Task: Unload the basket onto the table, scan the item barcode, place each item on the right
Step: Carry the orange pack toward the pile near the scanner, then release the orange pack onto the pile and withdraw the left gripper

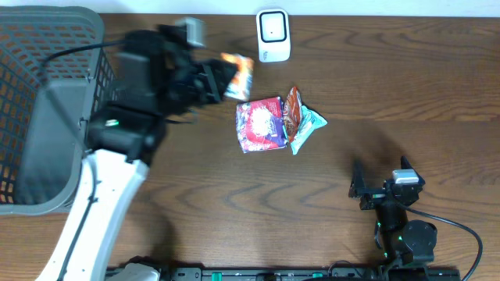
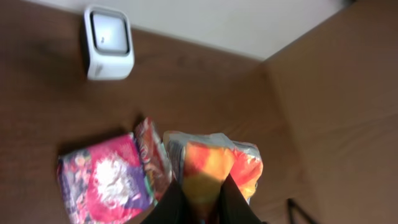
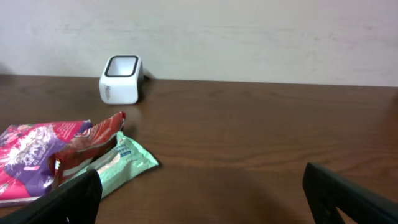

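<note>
Orange-yellow snack pkt (image 1: 238, 76), crinkly foil w/ pale silvery edge, blurred in overhead view. Pinched at one end by left hand (image 1: 221, 81), held clear of surface (image 1: 391, 78), tilted. Upper-centre of overhead frame, just left of & a bit below scanner (image 1: 273, 35), not touching. Scanner: small white box, rounded corners, dark-rimmed window on top; upright at top centre of frame.

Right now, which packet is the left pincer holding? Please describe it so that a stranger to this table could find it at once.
Start at the grey basket and go toward the white scanner. Between them, the left pincer grips an orange and yellow packet in the air. Unlike the pink packet and the others beside it, it does not lie on the wood.
</note>
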{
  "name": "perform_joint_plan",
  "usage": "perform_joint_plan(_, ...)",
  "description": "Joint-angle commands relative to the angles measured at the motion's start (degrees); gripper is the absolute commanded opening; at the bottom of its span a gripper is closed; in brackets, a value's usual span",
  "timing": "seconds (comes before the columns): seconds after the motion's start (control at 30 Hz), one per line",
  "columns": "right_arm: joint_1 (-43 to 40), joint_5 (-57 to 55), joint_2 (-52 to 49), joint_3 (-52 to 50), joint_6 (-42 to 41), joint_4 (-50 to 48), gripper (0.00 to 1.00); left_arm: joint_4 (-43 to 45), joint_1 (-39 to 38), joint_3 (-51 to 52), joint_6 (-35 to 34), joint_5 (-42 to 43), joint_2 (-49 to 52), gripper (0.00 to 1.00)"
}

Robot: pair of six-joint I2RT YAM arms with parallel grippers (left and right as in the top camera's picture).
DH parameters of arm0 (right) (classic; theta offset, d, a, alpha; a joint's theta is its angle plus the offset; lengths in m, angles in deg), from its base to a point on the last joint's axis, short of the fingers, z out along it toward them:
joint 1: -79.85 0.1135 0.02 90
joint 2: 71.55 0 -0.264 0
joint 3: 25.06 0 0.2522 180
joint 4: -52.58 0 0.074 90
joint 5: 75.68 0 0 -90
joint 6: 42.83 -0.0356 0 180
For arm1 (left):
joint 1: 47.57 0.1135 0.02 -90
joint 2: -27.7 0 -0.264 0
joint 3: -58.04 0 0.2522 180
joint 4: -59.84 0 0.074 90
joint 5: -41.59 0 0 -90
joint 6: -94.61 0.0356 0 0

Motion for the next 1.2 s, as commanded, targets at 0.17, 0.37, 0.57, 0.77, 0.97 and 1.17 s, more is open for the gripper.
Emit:
perform_joint_plan(0.17,-0.1,0.3,0.1,0.0,0.4,0.2,0.99,1.0,-11.5,-0.3,3.0,-19.0,12.2,0.08)
perform_joint_plan(0.37,-0.1,0.3,0.1,0.0,0.4,0.2,0.99,7.1,-15.6,-0.3,2.8,-18.9,21.7,0.07)
perform_joint_plan(0.57,-0.1,0.3,0.1,0.0,0.4,0.2,0.99,14.1,-18.2,-0.3,2.6,-18.9,28.6,0.08)
perform_joint_plan(0.77,-0.1,0.3,0.1,0.0,0.4,0.2,0.99,14.9,-18.1,-0.3,2.6,-19.0,31.5,0.42)
perform_joint_plan(0.97,-0.1,0.3,0.1,0.0,0.4,0.2,0.99,12.9,-17.6,-0.3,2.7,-18.9,30.9,0.65)
perform_joint_plan(1.17,-0.1,0.3,0.1,0.0,0.4,0.2,0.99,10.1,-13.9,-0.3,3.1,-18.9,23.8,0.65)
